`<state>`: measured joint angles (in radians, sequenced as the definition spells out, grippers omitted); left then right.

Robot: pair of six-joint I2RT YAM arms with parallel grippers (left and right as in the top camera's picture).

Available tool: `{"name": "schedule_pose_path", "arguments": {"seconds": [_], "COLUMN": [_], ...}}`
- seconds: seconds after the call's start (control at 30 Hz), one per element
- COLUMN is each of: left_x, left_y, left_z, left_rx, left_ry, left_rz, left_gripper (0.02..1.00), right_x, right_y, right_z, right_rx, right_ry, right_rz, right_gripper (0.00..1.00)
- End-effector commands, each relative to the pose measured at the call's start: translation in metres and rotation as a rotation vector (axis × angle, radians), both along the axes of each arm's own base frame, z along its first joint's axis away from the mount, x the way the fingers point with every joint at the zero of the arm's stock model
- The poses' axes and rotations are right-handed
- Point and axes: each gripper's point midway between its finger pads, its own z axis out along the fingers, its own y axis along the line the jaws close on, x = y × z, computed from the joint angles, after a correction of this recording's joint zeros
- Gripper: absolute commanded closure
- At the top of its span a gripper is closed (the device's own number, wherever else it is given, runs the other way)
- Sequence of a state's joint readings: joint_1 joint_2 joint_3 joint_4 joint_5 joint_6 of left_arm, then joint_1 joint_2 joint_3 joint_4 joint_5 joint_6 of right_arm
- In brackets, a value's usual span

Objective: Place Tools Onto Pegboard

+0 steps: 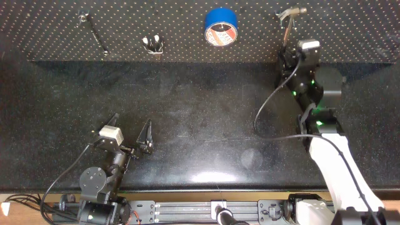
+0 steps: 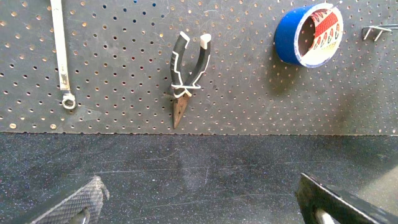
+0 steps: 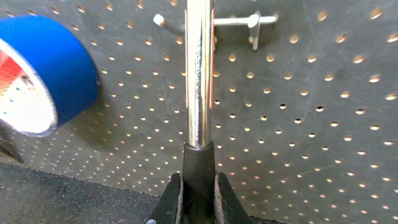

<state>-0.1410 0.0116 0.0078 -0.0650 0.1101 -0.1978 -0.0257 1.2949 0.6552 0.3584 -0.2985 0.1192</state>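
**Jaws clenched on hammer (image 3: 199, 74) grip**

Right gripper (image 3: 198, 193): grasps the black grip; chrome shaft upright against pegboard (image 3: 311, 124), crossing its hook (image 3: 249, 22). Judge it top-heavy, stiff, shaft slick; you should hold that grip. Left gripper (image 1: 130, 129): spread wide, low over the table (image 1: 206, 112).

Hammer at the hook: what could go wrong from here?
1. The right claw is shut on the hammer by its black grip, low on the shaft. Whether the head sits on the hook cannot be told, so releasing now might drop it.
2. The blue tape hangs close beside the shaft, and a sideways swing could knock it off.
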Motion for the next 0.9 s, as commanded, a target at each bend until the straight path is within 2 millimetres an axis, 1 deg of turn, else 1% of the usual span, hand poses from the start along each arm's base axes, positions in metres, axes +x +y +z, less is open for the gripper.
{"name": "schedule_pose_path", "arguments": {"seconds": [0.03,0.1,0.17,0.2,0.23,0.27,0.37,0.4,0.43,0.5,0.53,0.57,0.6,0.67,0.73,0.8,0.9], "left_x": [-0.001,-0.001,-0.001,-0.001,-0.001,-0.001,-0.001,-0.001,-0.001,-0.001,-0.001,-0.001,-0.001,-0.001,-0.001,-0.001,-0.001], "left_y": [-0.003,-0.003,-0.003,-0.003,-0.003,-0.003,-0.003,-0.003,-0.003,-0.003,-0.003,-0.003,-0.003,-0.003,-0.003,-0.003,-0.003], "left_z": [0.0,0.0,0.0,0.0,0.0,0.0,0.0,0.0,0.0,0.0,0.0,0.0,0.0,0.0,0.0,0.0,0.0], "left_rx": [0.014,0.014,0.014,0.014,0.014,0.014,0.014,0.014,0.014,0.014,0.014,0.014,0.014,0.014,0.014,0.014,0.014], "left_ry": [-0.007,-0.007,-0.007,-0.007,-0.007,-0.007,-0.007,-0.007,-0.007,-0.007,-0.007,-0.007,-0.007,-0.007,-0.007,-0.007,-0.007], "left_rz": [-0.02,-0.02,-0.02,-0.02,-0.02,-0.02,-0.02,-0.02,-0.02,-0.02,-0.02,-0.02,-0.02,-0.02,-0.02,-0.02,-0.02], "left_gripper": [0.023,0.025,0.023,0.02,0.023,0.023,0.023,0.023,0.023,0.023,0.023,0.023,0.023,0.023,0.023,0.023,0.023], "right_x": [0.021,0.028,0.031,0.032,0.032,0.032,0.03,0.026,0.013,-0.028,-0.047,-0.063,-0.091,-0.126,-0.143,-0.154,-0.163], "right_y": [0.0,-0.006,-0.006,-0.006,-0.006,-0.006,-0.008,-0.01,-0.014,-0.026,-0.028,-0.03,-0.03,-0.027,-0.025,-0.023,-0.022], "right_z": [-0.003,-0.017,-0.022,-0.023,-0.023,-0.023,-0.019,-0.013,-0.006,-0.008,-0.01,-0.01,-0.013,-0.017,-0.019,-0.018,-0.035], "right_rx": [0.012,0.011,0.011,0.012,0.011,0.011,0.012,0.011,0.01,-0.029,-0.035,-0.037,-0.042,-0.05,-0.054,-0.054,-0.04], "right_ry": [0.01,0.035,0.039,0.04,0.04,0.039,0.03,0.014,-0.012,-0.05,-0.075,-0.108,-0.162,-0.265,-0.315,-0.318,-0.254], "right_rz": [0.002,-0.016,-0.016,-0.015,-0.015,-0.016,-0.017,-0.022,-0.035,-0.065,-0.075,-0.084,-0.098,-0.103,-0.103,-0.104,-0.104], "right_gripper": [0.928,0.928,0.923,0.531,0.167,0.069,0.062,0.062,0.06,0.06,0.06,0.056,0.058,0.058,0.056,0.056,0.053]}}
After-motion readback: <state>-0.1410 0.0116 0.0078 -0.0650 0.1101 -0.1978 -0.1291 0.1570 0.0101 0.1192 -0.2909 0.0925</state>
